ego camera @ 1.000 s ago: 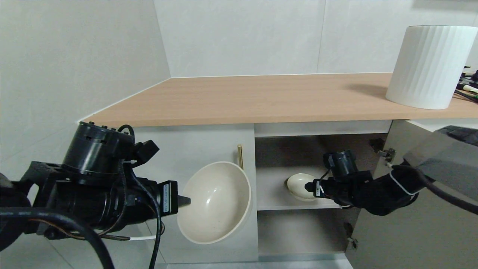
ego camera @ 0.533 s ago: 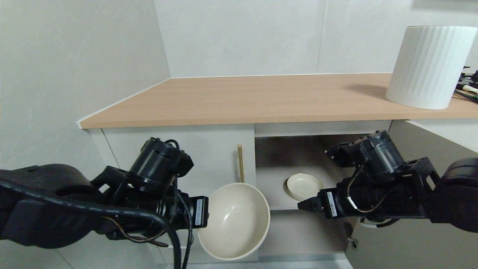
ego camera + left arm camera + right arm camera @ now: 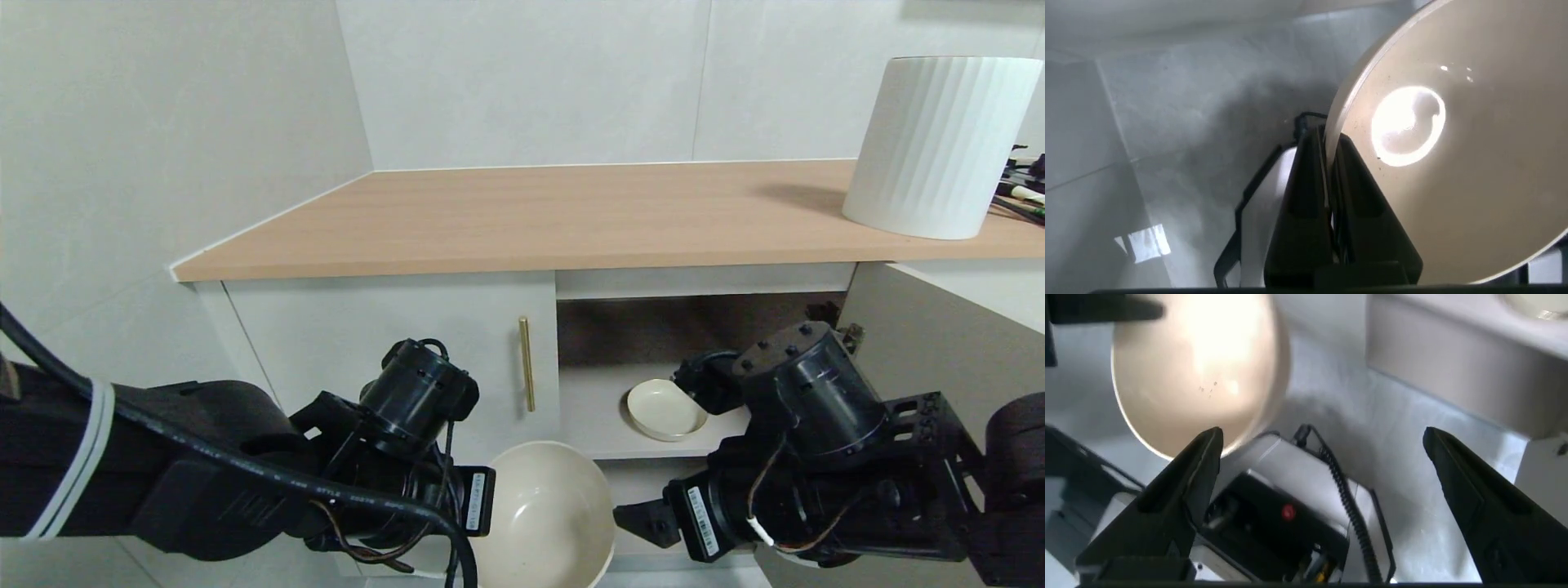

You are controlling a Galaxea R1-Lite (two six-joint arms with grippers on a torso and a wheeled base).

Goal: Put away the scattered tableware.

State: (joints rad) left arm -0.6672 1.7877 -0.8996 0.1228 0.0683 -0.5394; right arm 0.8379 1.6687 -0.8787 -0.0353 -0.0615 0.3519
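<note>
The left gripper (image 3: pixel 1328 151) is clamped on the rim of the cream bowl (image 3: pixel 545 510), held tilted just ahead of it, below the open cabinet's shelf (image 3: pixel 592 429). The right gripper (image 3: pixel 635 519), fingers apart and empty, sits just beside the bowl. Likely step: stowing the bowl. Next it needs handing over to the right gripper.
</note>
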